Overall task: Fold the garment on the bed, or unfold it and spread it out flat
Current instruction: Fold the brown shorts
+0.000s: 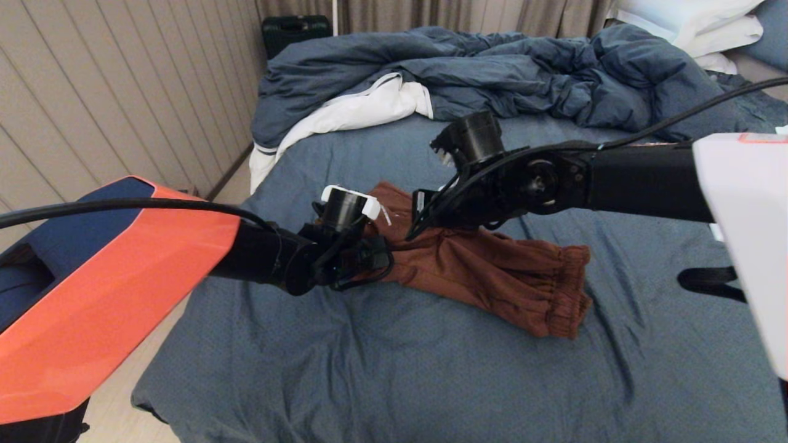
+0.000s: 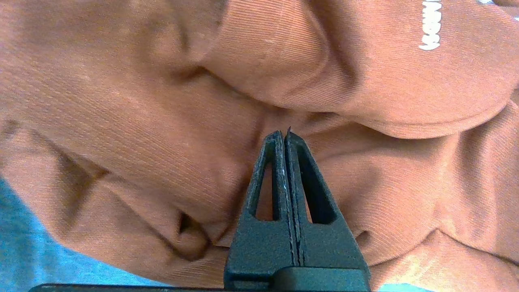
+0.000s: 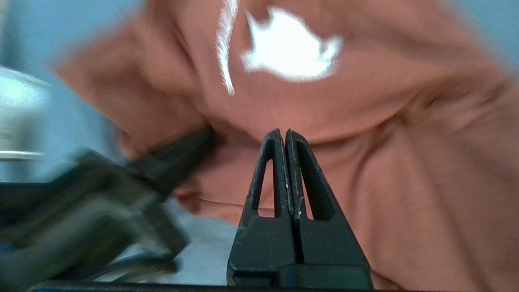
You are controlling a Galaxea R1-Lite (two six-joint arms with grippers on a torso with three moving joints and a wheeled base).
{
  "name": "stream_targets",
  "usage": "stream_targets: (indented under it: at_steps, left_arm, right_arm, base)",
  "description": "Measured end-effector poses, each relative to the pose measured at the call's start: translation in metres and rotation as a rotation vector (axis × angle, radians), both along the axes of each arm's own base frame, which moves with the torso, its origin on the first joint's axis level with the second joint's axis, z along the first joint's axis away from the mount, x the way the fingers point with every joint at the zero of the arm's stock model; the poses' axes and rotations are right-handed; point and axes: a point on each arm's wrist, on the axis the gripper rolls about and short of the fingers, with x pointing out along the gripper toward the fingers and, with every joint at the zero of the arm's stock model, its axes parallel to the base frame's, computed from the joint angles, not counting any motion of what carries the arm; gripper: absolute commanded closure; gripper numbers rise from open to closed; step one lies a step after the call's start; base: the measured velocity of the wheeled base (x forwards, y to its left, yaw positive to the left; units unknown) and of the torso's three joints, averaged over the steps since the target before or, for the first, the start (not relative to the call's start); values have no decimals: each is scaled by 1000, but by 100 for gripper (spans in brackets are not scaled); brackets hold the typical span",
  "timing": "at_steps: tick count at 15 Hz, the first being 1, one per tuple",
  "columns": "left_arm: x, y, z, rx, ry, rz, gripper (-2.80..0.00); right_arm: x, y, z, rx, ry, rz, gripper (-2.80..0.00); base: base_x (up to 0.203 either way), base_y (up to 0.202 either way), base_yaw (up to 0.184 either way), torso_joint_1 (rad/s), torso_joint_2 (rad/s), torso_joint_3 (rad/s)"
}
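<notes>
Rust-brown garment (image 1: 486, 264) — long axis slanting, waistband nearer-right; both hands (image 2: 284, 136) (image 3: 283, 134) pressed together, empty.

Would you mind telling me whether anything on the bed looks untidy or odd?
The brown shorts lie bunched and creased mid-bed, neither folded nor flat. Behind them the blue duvet is heaped, with its white lining turned out.

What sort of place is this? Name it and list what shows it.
Most likely a bedroom. A large bed with a slate-blue sheet fills the view, a rumpled blue duvet lies bunched at its far end, and white pillows sit by closed curtains.
</notes>
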Motion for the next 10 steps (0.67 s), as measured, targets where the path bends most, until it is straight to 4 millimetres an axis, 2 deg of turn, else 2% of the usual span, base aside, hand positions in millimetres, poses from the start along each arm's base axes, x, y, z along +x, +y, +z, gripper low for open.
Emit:
stream_targets:
  at_steps: [2, 4, 10]
  left_arm:
    - [0, 0, 1, -2, -3, -1, 0]
    - [0, 0, 1, -3, -4, 0, 0]
    - [1, 0, 2, -4, -7, 1, 0]
  right_arm:
    - [1, 11, -23, -28, 60, 16, 0]
    - [1, 18, -35, -43, 86, 28, 0]
    - [18, 28, -50, -34, 59, 26, 0]
  base:
    - [0, 0, 0, 0, 0, 0]
    - [0, 0, 0, 0, 0, 0]
    - [0, 0, 0, 0, 0, 0]
